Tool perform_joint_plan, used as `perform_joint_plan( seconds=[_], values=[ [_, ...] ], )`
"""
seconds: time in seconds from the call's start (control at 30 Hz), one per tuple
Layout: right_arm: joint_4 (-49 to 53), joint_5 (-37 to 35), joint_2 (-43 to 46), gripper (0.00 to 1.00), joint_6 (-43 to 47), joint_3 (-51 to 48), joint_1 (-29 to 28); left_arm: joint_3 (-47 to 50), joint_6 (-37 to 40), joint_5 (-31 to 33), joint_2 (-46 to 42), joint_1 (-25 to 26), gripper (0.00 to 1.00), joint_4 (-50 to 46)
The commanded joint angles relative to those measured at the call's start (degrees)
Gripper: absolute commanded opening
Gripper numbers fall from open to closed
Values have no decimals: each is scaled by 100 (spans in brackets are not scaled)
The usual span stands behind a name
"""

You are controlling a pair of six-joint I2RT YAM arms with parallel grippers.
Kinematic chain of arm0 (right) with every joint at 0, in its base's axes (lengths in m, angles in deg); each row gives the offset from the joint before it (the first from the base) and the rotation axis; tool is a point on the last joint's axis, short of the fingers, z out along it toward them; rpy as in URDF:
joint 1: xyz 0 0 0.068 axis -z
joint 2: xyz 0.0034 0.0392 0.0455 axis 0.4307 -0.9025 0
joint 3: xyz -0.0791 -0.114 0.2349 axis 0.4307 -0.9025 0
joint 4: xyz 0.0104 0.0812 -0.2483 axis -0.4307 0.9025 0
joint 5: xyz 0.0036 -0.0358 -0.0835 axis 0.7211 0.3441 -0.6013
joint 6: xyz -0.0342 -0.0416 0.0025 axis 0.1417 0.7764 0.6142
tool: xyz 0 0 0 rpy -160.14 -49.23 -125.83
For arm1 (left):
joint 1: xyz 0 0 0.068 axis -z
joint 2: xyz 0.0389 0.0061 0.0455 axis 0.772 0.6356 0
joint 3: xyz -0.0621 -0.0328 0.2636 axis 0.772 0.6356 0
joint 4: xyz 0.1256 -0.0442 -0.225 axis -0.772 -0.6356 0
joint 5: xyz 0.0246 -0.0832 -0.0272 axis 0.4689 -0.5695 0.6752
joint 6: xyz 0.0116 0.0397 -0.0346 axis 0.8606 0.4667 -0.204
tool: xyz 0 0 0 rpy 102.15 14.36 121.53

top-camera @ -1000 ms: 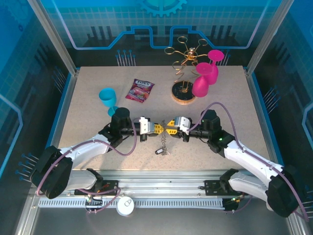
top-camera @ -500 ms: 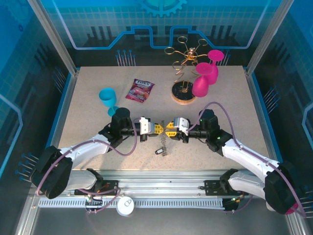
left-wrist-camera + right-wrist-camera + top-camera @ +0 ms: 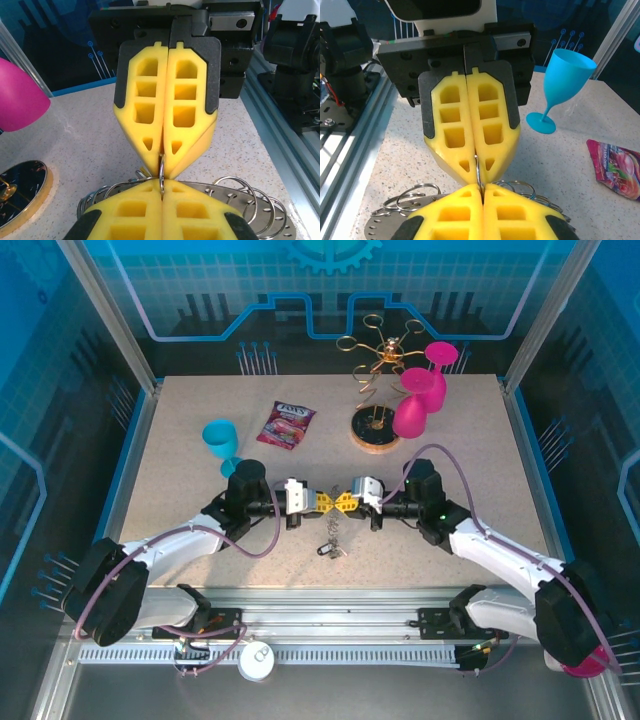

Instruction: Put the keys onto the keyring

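My two grippers meet tip to tip above the middle of the table. The left gripper (image 3: 327, 503) (image 3: 161, 186) and the right gripper (image 3: 346, 502) (image 3: 481, 188) are both shut on the same thin wire ring (image 3: 162, 172) (image 3: 478, 172), seen edge-on between the yellow pads. Under them hangs the rest of the keyring (image 3: 262, 202) (image 3: 379, 226), a flat grey perforated metal piece carrying several split rings. In the top view the bunch dangles to the table, with small keys (image 3: 333, 536) and a black-headed one (image 3: 323, 549) at its foot.
A blue goblet (image 3: 221, 441) (image 3: 564, 82) and a candy packet (image 3: 286, 424) (image 3: 616, 169) lie at the back left. The gold wire rack on its round wooden base (image 3: 375, 432) (image 3: 22, 186) stands at the back right beside two pink glasses (image 3: 420, 400).
The right gripper has closed onto the thin ring and slid a little left, its arm shifting with it. The left gripper has stayed shut in place.
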Motion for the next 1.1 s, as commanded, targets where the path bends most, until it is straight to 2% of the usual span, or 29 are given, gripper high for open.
perform_joint_plan(
  seconds=[0.0,0.07,0.23,0.27,0.37,0.47,0.53,0.57,0.6,0.63,0.7,0.93,1.07],
  values=[
    [462,-210,63,0,312,411,-81,-173,-61,150,-104,53,0,57],
    [1352,-507,125,0,830,680,-198,-326,-3,620,-118,57,9,-439],
    [3394,-1531,-328,0,1814,1725,-682,-779,505,1361,-150,202,17,-1762],
    [3713,-1729,-478,0,1950,1961,-814,-837,613,1427,-141,239,16,-1954],
    [4152,-2041,-740,0,2160,2399,-1065,-972,880,1676,-92,368,0,-2345],
    [4115,-1980,-757,0,2163,2504,-1108,-997,974,1810,-108,400,0,-2471],
    [3705,-1675,-587,0,1878,2288,-953,-919,986,1805,-182,402,0,-2356],
    [3242,-1329,-426,5,1564,2021,-778,-811,981,1718,-253,391,0,-2188],
    [2699,-947,-251,20,1244,1700,-571,-684,979,1533,-322,371,0,-1955],
    [2206,-691,-134,29,941,1345,-429,-564,959,1342,-369,368,0,-1710],
    [1272,-325,50,35,552,797,-225,-317,809,899,-439,326,0,-1072],
    [824,-156,-9,31,384,546,-145,-243,659,330,-404,273,0,-653],
    [804,-103,-43,19,428,527,-119,-217,556,183,-395,268,0,-490]
  ],
)
